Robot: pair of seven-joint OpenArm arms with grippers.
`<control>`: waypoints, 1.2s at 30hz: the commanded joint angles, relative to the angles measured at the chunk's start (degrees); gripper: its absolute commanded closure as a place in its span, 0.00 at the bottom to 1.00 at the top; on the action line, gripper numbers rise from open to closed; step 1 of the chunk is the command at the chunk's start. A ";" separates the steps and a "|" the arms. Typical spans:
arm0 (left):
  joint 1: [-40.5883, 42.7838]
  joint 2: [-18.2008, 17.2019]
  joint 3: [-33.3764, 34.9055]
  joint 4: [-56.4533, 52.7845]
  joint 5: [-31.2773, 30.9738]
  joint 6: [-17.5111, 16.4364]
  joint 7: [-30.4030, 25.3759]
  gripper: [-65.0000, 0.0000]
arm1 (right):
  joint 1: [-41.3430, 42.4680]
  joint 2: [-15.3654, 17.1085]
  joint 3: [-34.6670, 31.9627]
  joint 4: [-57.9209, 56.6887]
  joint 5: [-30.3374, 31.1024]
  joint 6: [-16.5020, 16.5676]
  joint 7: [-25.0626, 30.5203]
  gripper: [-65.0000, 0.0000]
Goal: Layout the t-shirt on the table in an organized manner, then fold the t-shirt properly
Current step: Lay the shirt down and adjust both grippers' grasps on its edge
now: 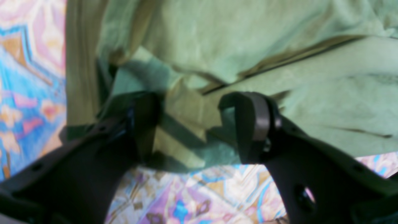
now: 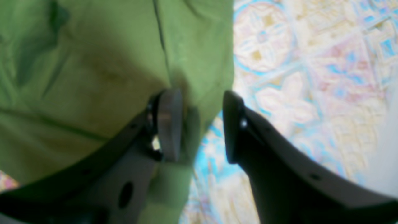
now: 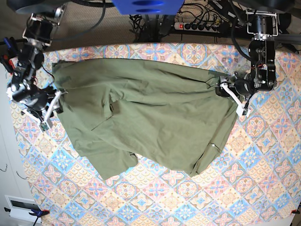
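Note:
The olive-green t-shirt (image 3: pixel 155 117) lies spread and wrinkled across the patterned table (image 3: pixel 188 197), with one sleeve folded over near its front. My left gripper (image 3: pixel 231 96) sits at the shirt's right edge. In the left wrist view the left gripper (image 1: pixel 199 124) is open, its jaws straddling a folded edge of the t-shirt (image 1: pixel 248 40) above the table (image 1: pixel 192 193). My right gripper (image 3: pixel 51 107) is at the shirt's left edge. Seen close, the right gripper (image 2: pixel 200 124) is open, one finger (image 2: pixel 169 124) over the t-shirt (image 2: pixel 93 62), the other over bare table (image 2: pixel 311 77).
A power strip with cables (image 3: pixel 197 26) lies beyond the table's far edge, beside a blue mount (image 3: pixel 148 5). The table's left edge runs close to the right arm, with a small clamp (image 3: pixel 37 213) at the front left corner.

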 commanded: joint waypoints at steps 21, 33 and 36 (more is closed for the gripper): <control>1.63 -1.00 -3.23 5.80 -0.44 -0.25 -0.68 0.42 | 3.69 1.07 -6.80 -14.06 -2.06 0.10 8.84 0.50; 1.54 -1.00 -3.32 5.80 -0.44 -0.25 -0.85 0.42 | 3.25 1.15 -6.36 -10.81 1.98 0.10 7.25 0.98; 1.81 -1.00 -5.25 5.80 -0.35 -0.25 -0.85 0.42 | -0.09 1.33 -3.28 -6.23 8.22 0.10 5.41 0.98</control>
